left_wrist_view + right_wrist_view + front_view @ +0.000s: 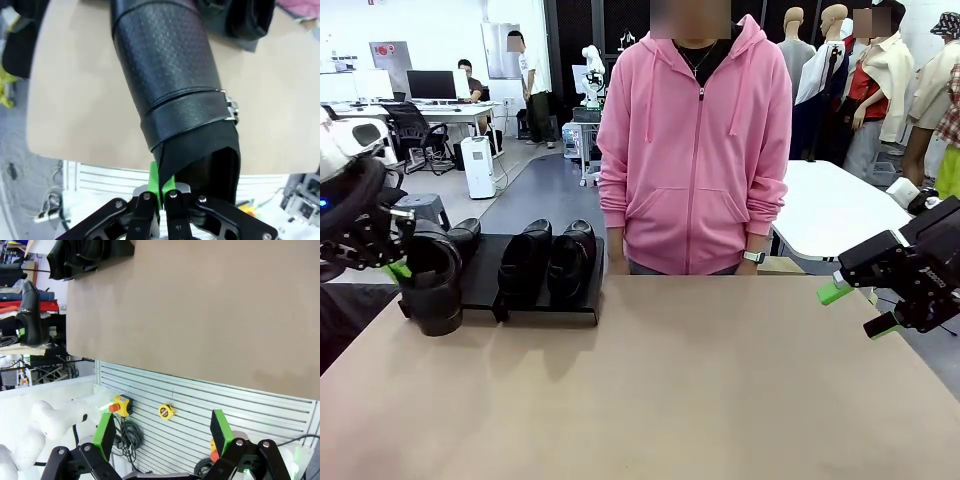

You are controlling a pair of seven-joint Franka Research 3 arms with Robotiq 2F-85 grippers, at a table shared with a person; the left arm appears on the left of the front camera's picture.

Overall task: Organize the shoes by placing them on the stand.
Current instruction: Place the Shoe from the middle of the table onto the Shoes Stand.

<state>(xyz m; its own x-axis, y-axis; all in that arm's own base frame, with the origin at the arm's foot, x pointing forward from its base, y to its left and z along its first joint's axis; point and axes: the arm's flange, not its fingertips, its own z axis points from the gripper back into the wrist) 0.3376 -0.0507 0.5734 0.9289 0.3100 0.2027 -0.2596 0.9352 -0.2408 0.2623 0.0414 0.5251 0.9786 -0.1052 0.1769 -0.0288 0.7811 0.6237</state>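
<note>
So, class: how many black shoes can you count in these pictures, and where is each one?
4 can be told. Two shoes sit side by side on the stand; one shoe hangs from the left gripper; another sits behind it. More may be hidden.

stand (480,262) left part: hidden by held shoe (432,275) | toe: cut off
</note>
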